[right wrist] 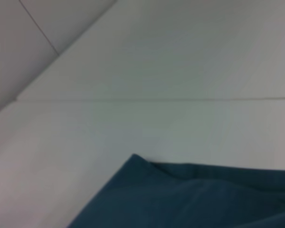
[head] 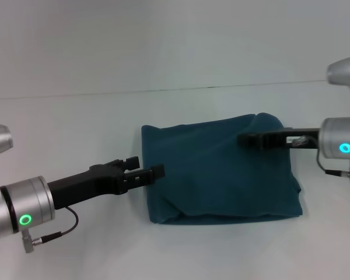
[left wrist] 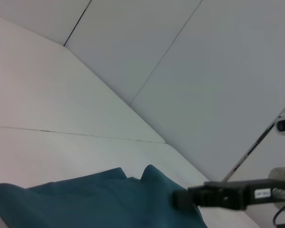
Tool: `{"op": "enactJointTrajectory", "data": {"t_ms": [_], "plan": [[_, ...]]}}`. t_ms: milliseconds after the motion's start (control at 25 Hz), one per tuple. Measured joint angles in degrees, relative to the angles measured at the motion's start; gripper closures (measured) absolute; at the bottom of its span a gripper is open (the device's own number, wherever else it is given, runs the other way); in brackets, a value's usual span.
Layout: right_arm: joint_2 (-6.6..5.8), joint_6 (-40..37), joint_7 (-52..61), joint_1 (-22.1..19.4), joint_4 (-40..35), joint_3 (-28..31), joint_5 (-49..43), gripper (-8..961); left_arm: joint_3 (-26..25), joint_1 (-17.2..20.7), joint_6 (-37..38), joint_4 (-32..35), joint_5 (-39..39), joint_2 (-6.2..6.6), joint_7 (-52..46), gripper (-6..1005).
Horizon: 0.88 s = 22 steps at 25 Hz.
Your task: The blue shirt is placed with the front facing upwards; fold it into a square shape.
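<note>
Mid-desk, slightly toward the right edge: the blue shirt (head: pixel 221 172) lies already folded into a rough rectangle, no lettering showing. Fold looks close to done, judged from shape alone. Desk (head: pixel 64 128) is plain white.

Left gripper (head: pixel 149 172) sits level at the shirt's left edge, tips over the cloth. Fingers are fully open, but I can't tell if any fabric is between them.

Right gripper (head: pixel 248 140) reaches in over the far-right part of the bundle. Its fingers are mostly closed and still closing, but I can't tell if they touch cloth.

Risks:
- Far-right corner is puffed and rounded; layers could slump open with nothing pressing them.
- If either gripper has snagged fabric, pulling back would drag the top layer and skew the square.
- Near-left corner shows a loose tuck, likely to spring out.
</note>
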Motion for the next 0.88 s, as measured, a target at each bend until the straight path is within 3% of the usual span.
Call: {"op": "enactJointTrajectory", "data": {"t_ms": [80, 400, 880], "plan": [[0.21, 2.36, -0.47, 0.39, 1.15, -1.77, -0.45, 877, 0.0, 0.0, 0.0, 0.0, 0.0, 0.0, 0.0, 50], [1.32, 11.32, -3.8, 0.56, 4.8, -4.89, -1.11, 932, 0.0, 0.12, -0.38, -0.52, 0.04, 0.0, 0.0, 50], [1.48, 8.55, -6.25, -0.38, -0.94, -4.34, 3.94, 954, 0.0, 0.12, -0.53, -0.8, 0.11, 0.0, 0.0, 51]]}}
